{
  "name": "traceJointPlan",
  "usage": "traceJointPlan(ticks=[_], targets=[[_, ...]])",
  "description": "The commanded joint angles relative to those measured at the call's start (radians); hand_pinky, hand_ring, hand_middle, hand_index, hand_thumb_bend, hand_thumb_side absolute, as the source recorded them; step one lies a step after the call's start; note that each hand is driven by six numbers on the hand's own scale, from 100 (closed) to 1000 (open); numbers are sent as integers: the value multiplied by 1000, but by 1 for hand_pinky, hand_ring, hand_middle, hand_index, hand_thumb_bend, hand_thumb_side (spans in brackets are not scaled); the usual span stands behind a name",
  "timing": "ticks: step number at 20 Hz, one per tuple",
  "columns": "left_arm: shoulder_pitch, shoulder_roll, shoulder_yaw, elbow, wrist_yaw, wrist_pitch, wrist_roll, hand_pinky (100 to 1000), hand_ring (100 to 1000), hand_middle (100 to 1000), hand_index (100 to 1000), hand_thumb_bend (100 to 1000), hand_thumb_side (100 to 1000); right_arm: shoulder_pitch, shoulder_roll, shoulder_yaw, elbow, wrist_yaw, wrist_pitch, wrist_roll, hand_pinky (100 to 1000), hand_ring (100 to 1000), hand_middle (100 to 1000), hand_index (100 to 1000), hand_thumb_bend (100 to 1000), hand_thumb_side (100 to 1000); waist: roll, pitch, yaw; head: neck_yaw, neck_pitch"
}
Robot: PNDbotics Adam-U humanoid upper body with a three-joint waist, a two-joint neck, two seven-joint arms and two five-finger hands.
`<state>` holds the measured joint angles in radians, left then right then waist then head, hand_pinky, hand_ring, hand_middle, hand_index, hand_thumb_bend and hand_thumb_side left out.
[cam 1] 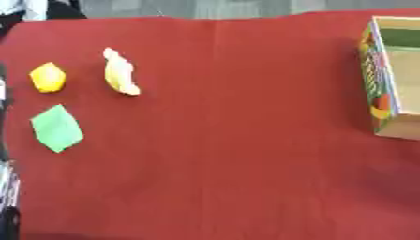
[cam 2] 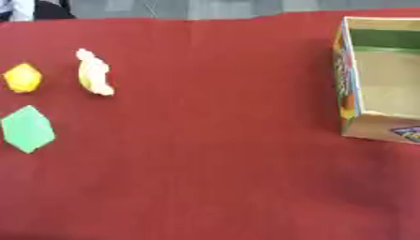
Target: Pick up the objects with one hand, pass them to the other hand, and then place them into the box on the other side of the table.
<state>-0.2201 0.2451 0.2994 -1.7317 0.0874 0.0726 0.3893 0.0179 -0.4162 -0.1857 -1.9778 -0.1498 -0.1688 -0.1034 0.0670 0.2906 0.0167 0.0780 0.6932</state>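
Three objects lie on the left of the red table. A yellow rounded piece (cam 1: 48, 77) is farthest left. Just right of it lies a pale yellow, banana-like piece (cam 1: 120, 72). A flat green block (cam 1: 56, 128) lies in front of the yellow piece. An open cardboard box (cam 2: 380, 77) with colourful printed sides stands at the right edge and looks empty inside. A thin black and silver strip of my left hand (cam 1: 7, 187) shows at the lower left edge of the left eye view, apart from all the objects. My right hand is out of view.
The red cloth (cam 1: 229, 140) covers the whole table between the objects and the box. Its far edge runs along the top of the view, with a grey floor and a dark shape beyond the top left corner.
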Motion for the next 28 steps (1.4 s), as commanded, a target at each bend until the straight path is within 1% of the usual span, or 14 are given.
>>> traceJointPlan(ticks=[1,4,8,12,14,16,18,19,22,25,26,28], targets=[[-11,33,13,-13,4,0,1,772,701,664,831,546,605,-4,-16,-12,-22,-12,4,-3,866,879,765,865,100,514,-4,-15,3,1,8],[-12,53,12,-12,1,0,2,777,717,672,835,544,603,-1,-26,-16,-22,-27,2,-6,868,885,770,867,100,508,-4,-17,5,3,11],[-4,86,6,-7,-3,0,-2,781,724,678,838,543,603,8,-40,-20,-22,-41,-2,-9,870,896,778,869,100,507,-7,-20,3,-14,14],[8,115,2,-2,0,3,-8,783,727,680,843,545,603,17,-43,-24,-22,-43,-11,-8,871,901,784,870,100,504,-11,-20,0,-40,52],[13,135,0,-2,10,5,-14,785,728,676,848,547,603,20,-45,-25,-22,-43,-16,-7,871,900,783,869,100,503,-12,-20,-1,-43,56],[17,175,-8,-9,27,10,-27,788,734,678,851,549,600,23,-47,-25,-22,-40,-19,-6,870,896,779,868,100,501,-11,-20,-1,-42,53],[26,247,-26,-16,40,29,-48,795,745,680,854,559,594,27,-50,-24,-22,-37,-22,-5,869,893,776,866,100,498,-8,-22,-1,-36,49],[33,299,-43,-16,45,46,-69,800,751,685,857,567,596,29,-53,-25,-22,-35,-25,-5,869,892,775,866,100,496,-6,-23,0,-34,48],[51,459,-95,-4,61,118,-144,817,770,699,856,597,581,41,-61,-25,-22,-26,-34,-6,868,889,773,865,100,493,0,-28,3,-33,51],[55,623,-158,3,72,193,-241,833,789,723,862,628,569,48,-69,-21,-22,-19,-38,-4,868,888,773,865,100,493,5,-33,7,-32,53],[52,668,-177,3,68,217,-277,836,792,726,862,633,566,50,-71,-20,-22,-18,-39,-3,868,888,773,865,100,494,6,-35,8,-31,53],[45,755,-214,-2,57,260,-345,845,807,743,864,672,544,53,-75,-17,-22,-16,-42,-1,868,888,773,865,100,489,8,-38,9,-27,50]])
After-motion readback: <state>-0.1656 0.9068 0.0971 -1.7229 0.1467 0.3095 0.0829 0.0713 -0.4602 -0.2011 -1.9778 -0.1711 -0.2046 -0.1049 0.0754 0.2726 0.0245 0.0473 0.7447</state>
